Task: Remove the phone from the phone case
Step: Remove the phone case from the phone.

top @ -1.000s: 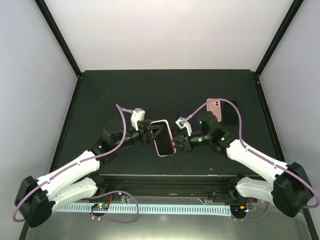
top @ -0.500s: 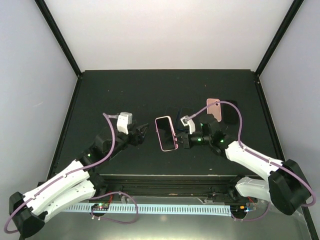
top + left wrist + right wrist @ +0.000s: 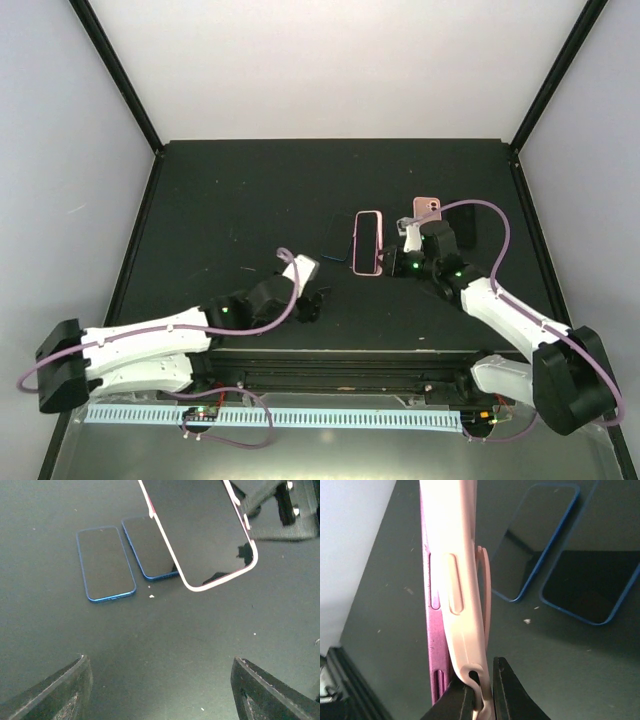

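The right gripper (image 3: pixel 481 680) is pinched tight on one end of the pink phone case (image 3: pixel 369 243) and holds it raised over the dark surface (image 3: pixel 220 190). The phone (image 3: pixel 200 530) sits in the case, its black screen showing. Two blue phones (image 3: pixel 105 562) lie flat just beside it. The left gripper (image 3: pixel 160 695) is spread wide and empty, well apart near the surface's front edge.

From here I see the case (image 3: pixel 455 580) as pale pink, soft-looking and matt, rubbery, with a smooth moulded button. The phone (image 3: pixel 200 535) has a glossy black screen that throws reflections. Two blue phones (image 3: pixel 105 562) share that glassy shine, their rims satin. The table (image 3: pixel 175 645) is matt black, dust-flecked — the left fingers (image 3: pixel 55 695) dull black plastic.
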`<act>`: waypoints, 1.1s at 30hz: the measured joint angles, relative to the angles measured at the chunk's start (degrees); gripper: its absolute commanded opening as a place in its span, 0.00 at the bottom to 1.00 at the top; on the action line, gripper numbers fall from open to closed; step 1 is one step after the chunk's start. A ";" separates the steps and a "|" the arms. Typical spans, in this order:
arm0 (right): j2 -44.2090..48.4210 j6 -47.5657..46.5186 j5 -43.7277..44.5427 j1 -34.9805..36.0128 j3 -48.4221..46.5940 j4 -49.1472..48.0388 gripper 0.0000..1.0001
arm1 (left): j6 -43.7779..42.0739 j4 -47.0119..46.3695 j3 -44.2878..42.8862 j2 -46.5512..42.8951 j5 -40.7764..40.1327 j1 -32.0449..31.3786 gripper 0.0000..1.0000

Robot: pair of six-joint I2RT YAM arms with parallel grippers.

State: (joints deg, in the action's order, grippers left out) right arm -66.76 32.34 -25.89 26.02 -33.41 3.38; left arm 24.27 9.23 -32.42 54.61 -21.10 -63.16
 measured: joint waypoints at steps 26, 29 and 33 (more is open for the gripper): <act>1.68 1.22 0.13 -4.57 0.00 0.33 0.01 | -12.39 -9.68 -21.90 34.56 -7.50 -5.88 0.75; 1.68 1.44 -1.66 -5.31 0.00 0.17 0.01 | -13.40 -9.70 -23.74 36.94 -8.61 -5.86 0.74; 1.66 1.68 -3.63 -5.64 0.00 -0.11 0.01 | -15.23 -10.25 -25.31 39.06 -10.29 -5.86 0.74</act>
State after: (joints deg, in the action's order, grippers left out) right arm -65.10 34.02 -29.52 20.38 -33.41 3.27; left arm 9.04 -1.02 -57.74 93.67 -31.40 -69.01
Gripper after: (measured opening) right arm 0.080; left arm 0.745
